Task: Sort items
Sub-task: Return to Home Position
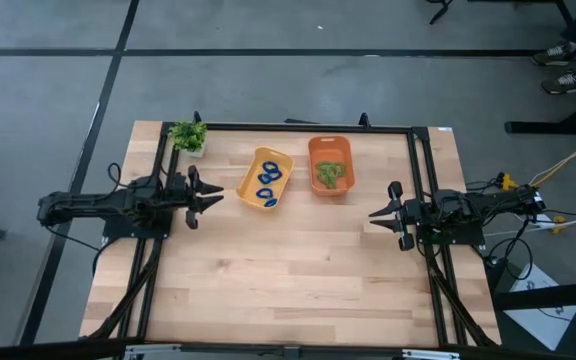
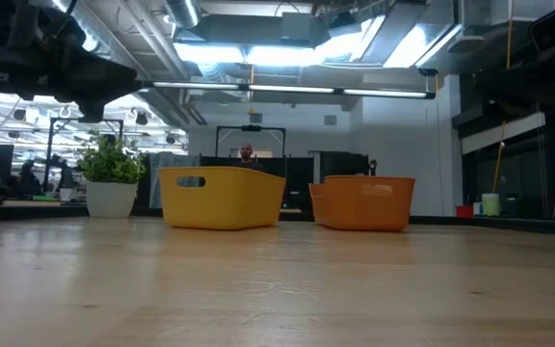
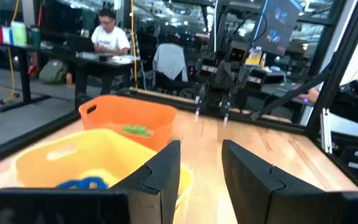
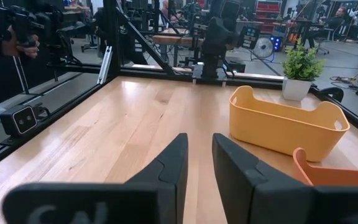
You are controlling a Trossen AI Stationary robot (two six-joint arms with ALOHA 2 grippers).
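Left pincer [image 1: 211, 196], right pincer [image 1: 376, 214] both agape, empty (blue rings [image 1: 268, 186] in yellow bin [image 1: 251, 199]).

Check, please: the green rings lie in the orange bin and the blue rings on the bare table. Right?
No. The blue rings lie inside the yellow bin, not on the table; the high view shows it. The green rings are indeed in the orange bin.

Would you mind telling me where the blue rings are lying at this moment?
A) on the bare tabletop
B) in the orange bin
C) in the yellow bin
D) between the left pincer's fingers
C: in the high view the blue rings lie inside the yellow bin, while the orange bin beside it holds the green rings.
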